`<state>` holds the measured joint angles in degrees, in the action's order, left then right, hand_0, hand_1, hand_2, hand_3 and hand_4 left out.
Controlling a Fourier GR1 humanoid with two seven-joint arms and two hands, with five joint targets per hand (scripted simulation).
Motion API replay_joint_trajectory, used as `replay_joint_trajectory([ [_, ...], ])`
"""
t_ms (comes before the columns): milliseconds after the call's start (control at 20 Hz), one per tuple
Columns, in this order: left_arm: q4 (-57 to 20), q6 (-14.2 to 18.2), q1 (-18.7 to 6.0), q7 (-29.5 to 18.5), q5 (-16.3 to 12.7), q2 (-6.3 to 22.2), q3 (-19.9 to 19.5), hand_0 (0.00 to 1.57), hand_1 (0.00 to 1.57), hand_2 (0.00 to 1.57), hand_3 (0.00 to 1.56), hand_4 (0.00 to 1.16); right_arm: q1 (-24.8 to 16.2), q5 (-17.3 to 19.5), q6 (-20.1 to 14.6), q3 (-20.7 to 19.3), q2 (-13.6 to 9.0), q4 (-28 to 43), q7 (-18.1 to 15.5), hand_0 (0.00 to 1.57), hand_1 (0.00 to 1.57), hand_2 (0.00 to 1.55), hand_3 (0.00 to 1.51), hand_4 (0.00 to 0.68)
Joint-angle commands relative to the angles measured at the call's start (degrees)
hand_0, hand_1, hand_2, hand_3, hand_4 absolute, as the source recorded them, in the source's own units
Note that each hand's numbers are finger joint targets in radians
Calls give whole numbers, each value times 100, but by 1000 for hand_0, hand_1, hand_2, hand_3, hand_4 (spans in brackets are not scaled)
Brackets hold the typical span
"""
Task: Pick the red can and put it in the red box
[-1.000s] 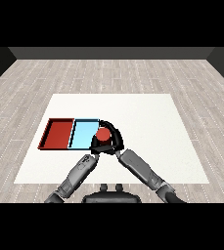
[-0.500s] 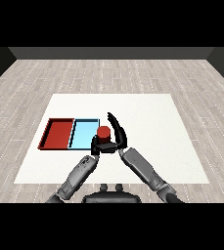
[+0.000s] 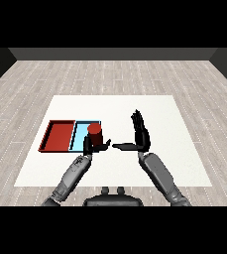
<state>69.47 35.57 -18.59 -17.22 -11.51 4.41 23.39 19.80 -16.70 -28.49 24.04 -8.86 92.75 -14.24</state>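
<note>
The red can stands upright at the right end of the light blue tray. My left hand is curled round the can's lower half from the near side, hiding its base. The red tray lies just left of the blue one, with nothing in it. My right hand is open to the right of the can and apart from it. Its fingers point up and away, and its thumb reaches left toward the can without touching it.
The white table stretches right and far of the trays. Grey wood floor surrounds it. Both forearms come in from the lower edge, well apart.
My right hand has opened and drawn away to the right of the can. The can has moved left to the blue tray's right end, with my left hand round it.
</note>
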Motion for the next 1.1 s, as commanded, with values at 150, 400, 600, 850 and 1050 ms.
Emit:
replay_joint_trajectory([
  [150, 340, 86, 78, 458, 393, 992, -340, 1571, 1571, 1569, 1467, 1130, -1536, -507, 583, -768, -900, 808, -272, 0, 0, 0, 0, 0],
  [400, -357, -159, -412, 749, 441, 1622, -959, 1571, 1571, 1549, 1459, 1120, -1998, -322, 575, -873, -824, 496, -662, 0, 0, 0, 0, 0],
  [600, -1052, -798, -385, 450, 8, 2109, -1694, 1571, 1571, 1555, 1462, 1091, -2059, -233, 574, -1009, -928, 526, -535, 0, 0, 0, 0, 0],
  [850, -2570, -950, -1080, 572, 380, 2204, -1760, 1571, 1571, 1560, 1483, 1091, -1988, -125, 522, -1204, -995, 206, -311, 0, 0, 0, 0, 0],
  [1050, -4068, -972, -1751, 392, 599, 2137, -1909, 1571, 1571, 1565, 1473, 1079, -1754, -109, 566, -1368, -984, -253, -299, 0, 0, 0, 0, 0],
])
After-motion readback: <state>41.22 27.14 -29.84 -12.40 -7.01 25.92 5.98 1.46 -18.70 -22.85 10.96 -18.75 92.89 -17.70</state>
